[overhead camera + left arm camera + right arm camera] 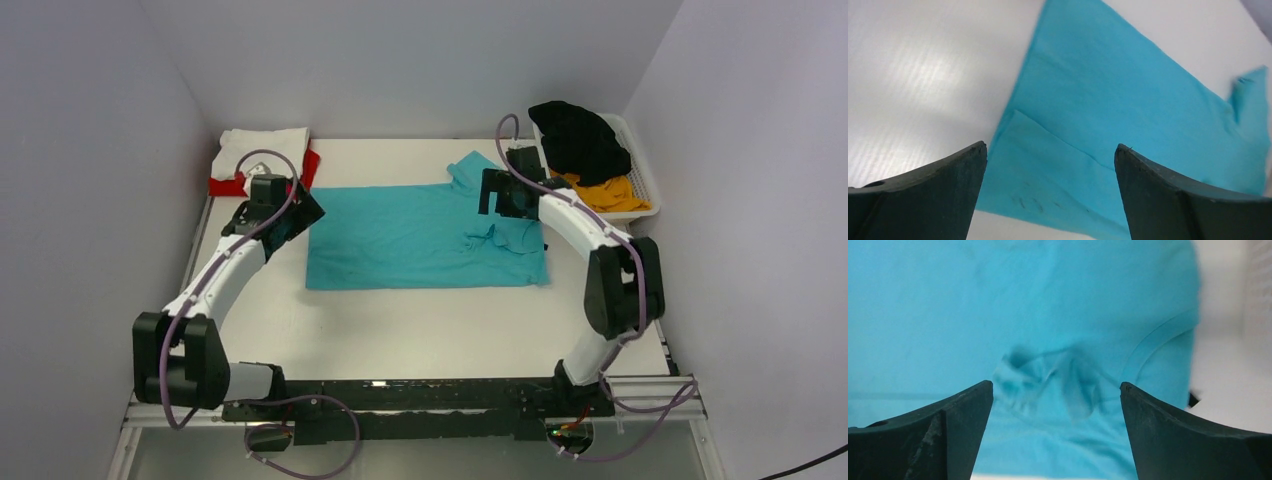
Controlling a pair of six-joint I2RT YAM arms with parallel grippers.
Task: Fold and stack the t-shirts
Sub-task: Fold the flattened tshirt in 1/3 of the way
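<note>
The teal t-shirt lies spread flat on the white table, with a sleeve sticking up at the back right and a crumpled fold near its right end. My left gripper hovers open and empty over the shirt's left edge. My right gripper hovers open and empty over the shirt's right end, above the crumpled collar area. A white t-shirt lies on a red t-shirt at the back left. A black t-shirt and a yellow-orange t-shirt lie in the basket.
A white slatted basket stands at the back right against the wall. Grey walls close in on the left, back and right. The arm bases sit on a black rail at the near edge.
</note>
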